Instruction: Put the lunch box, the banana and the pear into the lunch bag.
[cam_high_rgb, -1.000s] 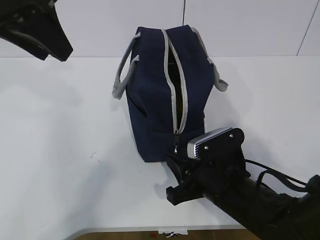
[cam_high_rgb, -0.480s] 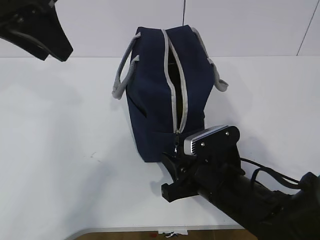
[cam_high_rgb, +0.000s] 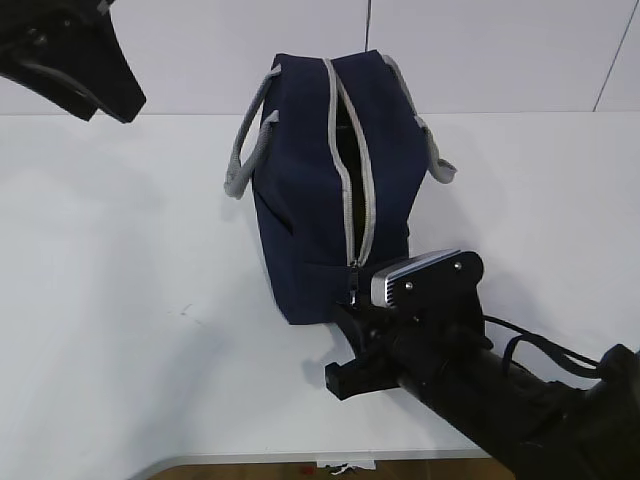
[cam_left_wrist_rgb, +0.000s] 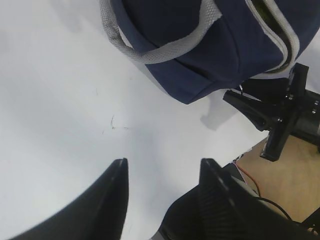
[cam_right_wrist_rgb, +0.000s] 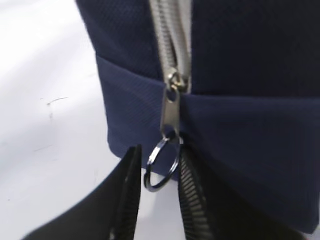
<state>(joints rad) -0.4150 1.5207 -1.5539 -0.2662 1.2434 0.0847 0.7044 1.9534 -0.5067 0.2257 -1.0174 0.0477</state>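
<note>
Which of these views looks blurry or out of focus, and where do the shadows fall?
Right wrist view: the black gripper fingers are soft and blurred, the metal zipper ring fairly sharp. Left wrist view: the near fingers are blurred. Exterior view: even light, a soft shadow on the white table left of the navy-blue fabric lunch bag.

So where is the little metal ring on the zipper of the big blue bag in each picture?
Exterior view: the small silver zipper ring hangs low on the navy-blue fabric lunch bag, just above the right gripper.
Left wrist view: right edge, a tiny ring under the bag's corner, hard to make out.
Right wrist view: centre, the ring sits between the black fingers.
Shared landmark: the grey zipper trim.
</note>
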